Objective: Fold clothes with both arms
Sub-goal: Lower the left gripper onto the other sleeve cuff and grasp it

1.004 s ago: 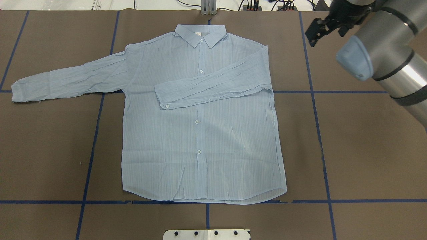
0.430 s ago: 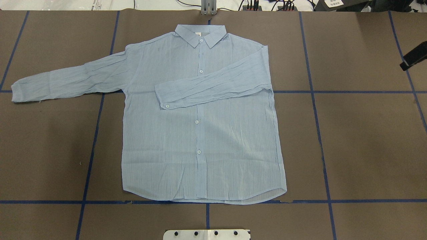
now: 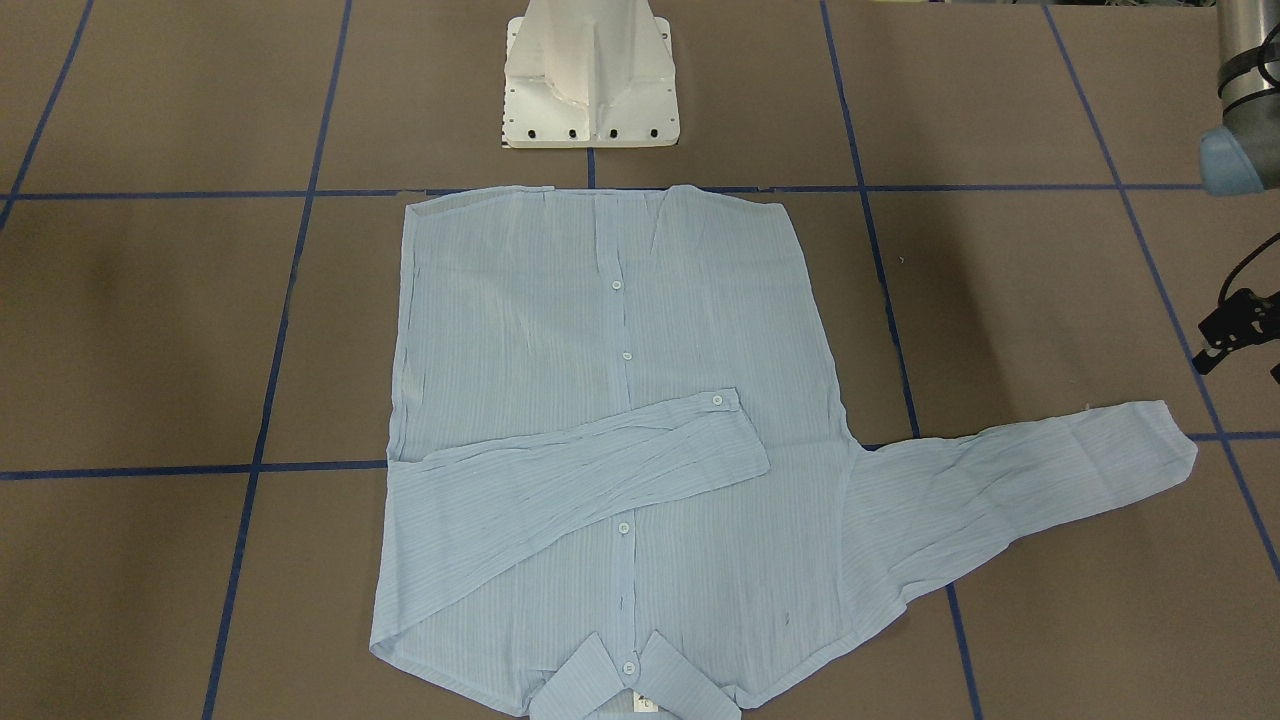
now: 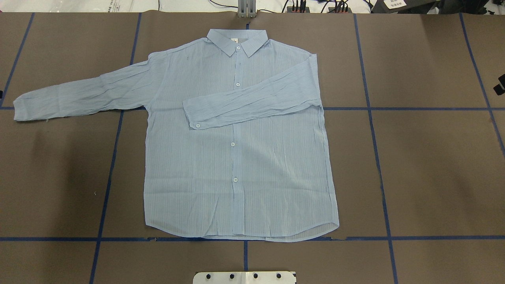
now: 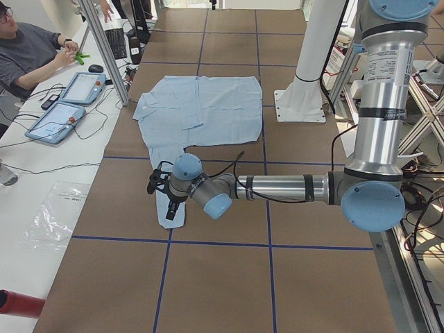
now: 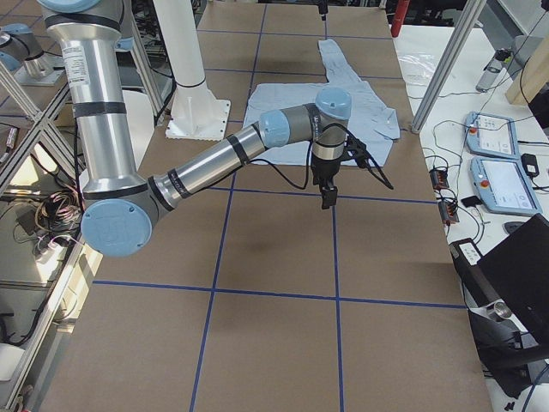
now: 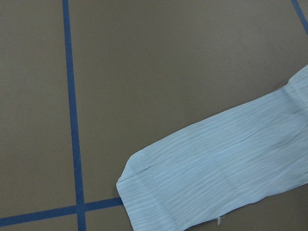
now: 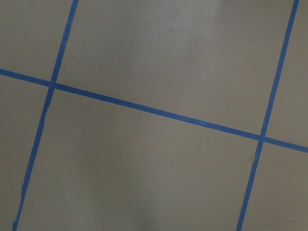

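The light-blue shirt (image 4: 236,157) lies flat and buttoned, collar at the far edge of the table. One sleeve (image 4: 252,102) is folded across the chest. The other sleeve (image 4: 79,96) lies stretched out to the left. My left gripper (image 3: 1235,330) hovers beyond that sleeve's cuff (image 7: 159,192), apart from it; it also shows in the exterior left view (image 5: 161,187). It is open. My right gripper (image 6: 328,196) points down over bare table to the right of the shirt, only a black sliver in the overhead view (image 4: 501,85). It is open.
The white pedestal base (image 3: 590,80) stands at the near edge, just behind the shirt's hem. Blue tape lines (image 8: 159,113) grid the brown table. A seated operator (image 5: 28,48) and tablets (image 5: 66,104) are on the far side, beyond an aluminium post (image 5: 104,48).
My right arm has swung from the top right out past the right edge of the overhead view. A black sliver has appeared at its left edge. The shirt has not moved.
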You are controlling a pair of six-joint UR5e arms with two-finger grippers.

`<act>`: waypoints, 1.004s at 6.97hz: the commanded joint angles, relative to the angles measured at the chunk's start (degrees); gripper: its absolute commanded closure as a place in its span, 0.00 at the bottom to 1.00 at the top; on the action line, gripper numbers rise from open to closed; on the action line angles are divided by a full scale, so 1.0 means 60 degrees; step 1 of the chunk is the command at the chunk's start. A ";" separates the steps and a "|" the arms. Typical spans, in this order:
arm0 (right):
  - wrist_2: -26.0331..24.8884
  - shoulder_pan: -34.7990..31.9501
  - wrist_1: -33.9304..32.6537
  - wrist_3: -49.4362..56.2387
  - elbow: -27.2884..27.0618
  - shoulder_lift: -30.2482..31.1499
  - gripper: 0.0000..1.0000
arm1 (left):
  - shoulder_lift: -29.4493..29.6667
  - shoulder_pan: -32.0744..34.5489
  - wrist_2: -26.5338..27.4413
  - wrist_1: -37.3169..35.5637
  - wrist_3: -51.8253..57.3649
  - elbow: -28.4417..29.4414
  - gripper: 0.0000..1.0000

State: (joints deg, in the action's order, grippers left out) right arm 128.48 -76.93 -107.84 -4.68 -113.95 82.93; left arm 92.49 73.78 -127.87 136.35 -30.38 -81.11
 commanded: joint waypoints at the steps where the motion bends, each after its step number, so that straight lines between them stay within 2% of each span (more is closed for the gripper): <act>1: 0.0003 -0.0010 0.0000 -0.0012 -0.0007 0.0035 0.00 | 0.0358 -0.0226 0.0217 0.0796 -0.0617 0.1089 0.07; 2: 0.0003 -0.0010 0.0000 -0.0026 0.0008 0.0020 0.00 | 0.0579 -0.0502 0.0391 0.1453 -0.1360 0.1661 0.13; 4: -0.0012 -0.0010 0.0000 -0.0026 0.0023 0.0020 0.00 | 0.0668 -0.0870 0.0773 0.2000 -0.1514 0.2222 0.14; 7: -0.0012 -0.0010 0.0000 -0.0026 0.0008 0.0006 0.00 | 0.0625 -0.1368 0.0832 0.2046 -0.1514 0.2282 0.14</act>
State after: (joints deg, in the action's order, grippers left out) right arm 128.41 -76.97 -107.82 -4.83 -113.83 82.97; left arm 96.38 66.62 -123.13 148.47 -39.44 -67.53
